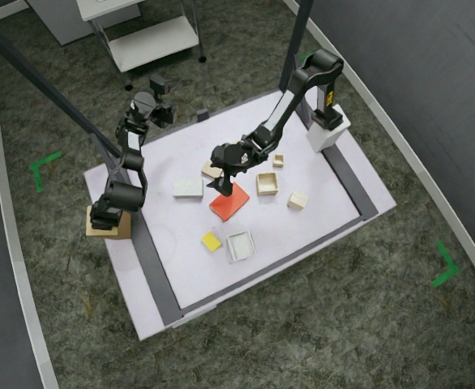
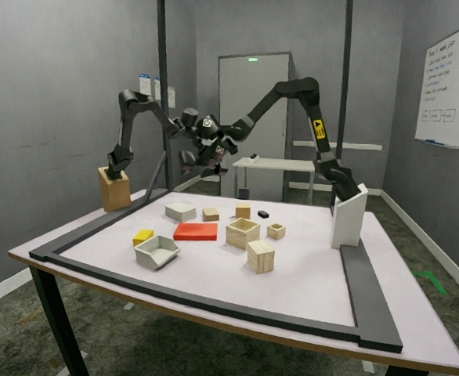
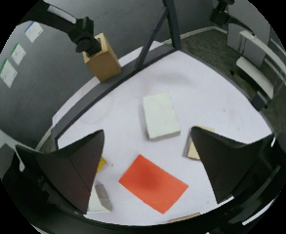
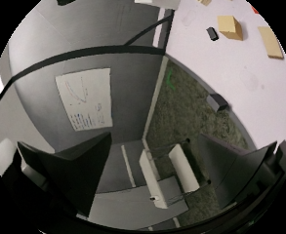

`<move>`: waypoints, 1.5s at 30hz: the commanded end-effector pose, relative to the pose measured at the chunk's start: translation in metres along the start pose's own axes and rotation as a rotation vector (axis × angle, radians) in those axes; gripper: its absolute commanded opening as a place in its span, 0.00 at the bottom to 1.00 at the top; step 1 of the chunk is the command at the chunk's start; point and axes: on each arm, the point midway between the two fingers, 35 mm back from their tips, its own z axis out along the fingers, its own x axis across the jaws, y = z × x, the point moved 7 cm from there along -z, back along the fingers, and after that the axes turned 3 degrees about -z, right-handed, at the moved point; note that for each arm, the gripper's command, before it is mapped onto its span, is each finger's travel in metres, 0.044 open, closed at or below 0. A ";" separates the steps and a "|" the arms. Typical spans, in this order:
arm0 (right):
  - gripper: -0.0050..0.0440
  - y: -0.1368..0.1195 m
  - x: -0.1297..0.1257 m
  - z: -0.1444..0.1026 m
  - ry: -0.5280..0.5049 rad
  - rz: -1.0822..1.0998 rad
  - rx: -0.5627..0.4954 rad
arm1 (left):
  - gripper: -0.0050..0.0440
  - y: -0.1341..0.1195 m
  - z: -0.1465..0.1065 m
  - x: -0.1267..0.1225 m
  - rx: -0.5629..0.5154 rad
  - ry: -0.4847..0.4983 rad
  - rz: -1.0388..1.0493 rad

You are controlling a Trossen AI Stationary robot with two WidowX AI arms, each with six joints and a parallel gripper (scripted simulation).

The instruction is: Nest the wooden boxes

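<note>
One red slab (image 1: 229, 203) (image 2: 196, 232) (image 3: 153, 184) (image 4: 255, 9) lies on the table. Around it are two wooden boxes with open tops, the larger (image 1: 267, 187) (image 2: 237, 237) nearer it than the smaller (image 1: 278, 160) (image 2: 276, 233); one pale wooden cube (image 1: 297, 200) (image 2: 261, 257); two tan blocks, one low (image 1: 211, 169) (image 2: 211, 214) (image 3: 193, 151) (image 4: 270, 43) and near it, one taller (image 2: 243, 211) (image 4: 230, 27); one gray open tray (image 1: 241, 245) (image 2: 155, 251) (image 3: 100, 200); one gray block (image 1: 188, 188) (image 2: 180, 211) (image 3: 161, 116); one yellow block (image 1: 211, 241) (image 2: 142, 236) (image 3: 101, 164); and one small black block (image 2: 262, 214) (image 4: 212, 33).

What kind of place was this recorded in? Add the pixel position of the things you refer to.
Probably a robotics lab or test room: two black arms are mounted on a framed worktable (image 1: 267, 288) (image 2: 302, 283), a whiteboard (image 2: 450, 88) (image 4: 86, 99) with writing hangs on one wall, and green corner marks (image 1: 453, 267) are on the floor.
</note>
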 end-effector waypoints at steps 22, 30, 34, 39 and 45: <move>0.92 0.030 -0.005 0.007 -0.091 -0.104 -0.009 | 0.92 -0.002 -0.012 -0.020 0.007 0.035 -0.071; 0.92 0.069 -0.027 0.007 -0.261 -0.248 -0.001 | 0.92 -0.019 -0.025 -0.049 0.041 0.075 -0.190; 0.92 0.077 -0.033 0.005 -0.308 -0.281 0.009 | 0.92 -0.023 -0.028 -0.055 0.049 0.085 -0.215; 0.92 0.102 -0.053 -0.006 -0.461 -0.373 0.048 | 0.92 -0.037 -0.038 -0.074 0.070 0.116 -0.294; 0.92 0.125 -0.070 -0.023 -0.613 -0.444 0.096 | 0.92 -0.052 -0.048 -0.092 0.089 0.148 -0.370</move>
